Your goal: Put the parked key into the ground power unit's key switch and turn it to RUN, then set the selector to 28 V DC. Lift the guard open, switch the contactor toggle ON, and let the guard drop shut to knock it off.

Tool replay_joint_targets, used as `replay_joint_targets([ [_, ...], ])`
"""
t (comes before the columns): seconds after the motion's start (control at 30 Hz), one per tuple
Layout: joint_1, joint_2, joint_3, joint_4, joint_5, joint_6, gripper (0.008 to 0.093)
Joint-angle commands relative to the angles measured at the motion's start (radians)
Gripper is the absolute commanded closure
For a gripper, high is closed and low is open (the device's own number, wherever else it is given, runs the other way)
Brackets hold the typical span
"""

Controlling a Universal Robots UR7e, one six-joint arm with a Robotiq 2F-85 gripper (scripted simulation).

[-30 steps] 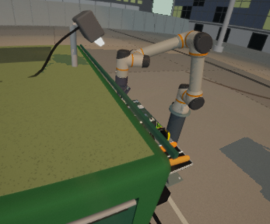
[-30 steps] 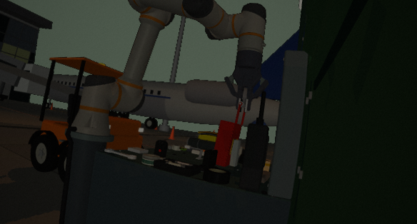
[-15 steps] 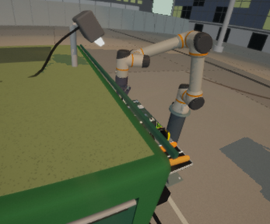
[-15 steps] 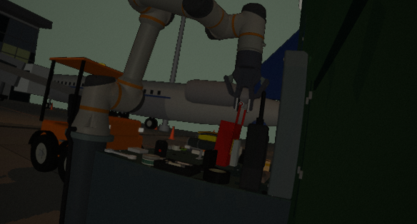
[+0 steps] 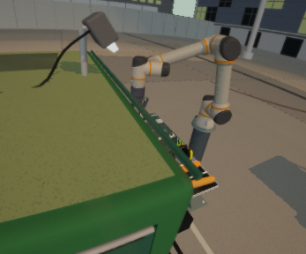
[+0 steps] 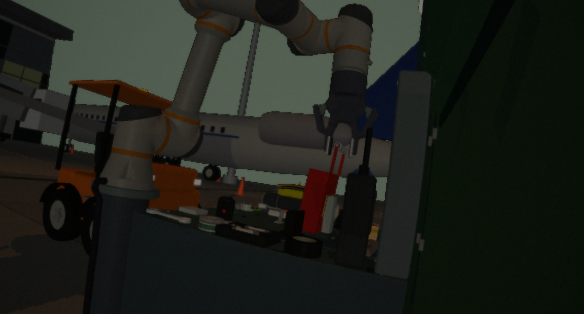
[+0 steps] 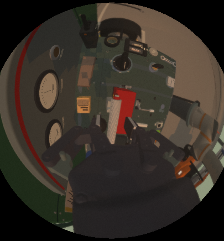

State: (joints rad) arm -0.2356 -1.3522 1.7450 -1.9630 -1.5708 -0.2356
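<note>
The contactor toggle is hidden behind the raised red guard [image 7: 124, 109], which stands open on the control panel [image 7: 135, 91]. The guard's two thin red prongs rise toward my gripper [image 6: 341, 146]. My gripper [image 7: 114, 130] is open and holds nothing, right above the guard's top edge. The round selector knob [image 7: 122, 62] sits farther along the panel, its pointer toward the far end. The key switch is not clear to me here.
Behind the panel rises the green body of the power unit [image 5: 71, 141], with two round gauges [image 7: 47, 91] on its face. Small tools and a roll of tape [image 6: 302, 246] lie on the shelf. The arm's base post [image 5: 199, 141] stands beside the shelf.
</note>
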Motion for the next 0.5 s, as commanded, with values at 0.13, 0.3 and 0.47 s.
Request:
replay_joint_targets([
  [0.13, 0.0, -0.006, -0.01, 0.013, 0.0, 0.0, 0.0534],
  [0.3, 0.0, -0.018, -0.033, 0.047, 0.0, 0.0, 0.0534],
  [0.47, 0.0, -0.03, -0.061, 0.088, 0.0, 0.0, 0.0534],
])
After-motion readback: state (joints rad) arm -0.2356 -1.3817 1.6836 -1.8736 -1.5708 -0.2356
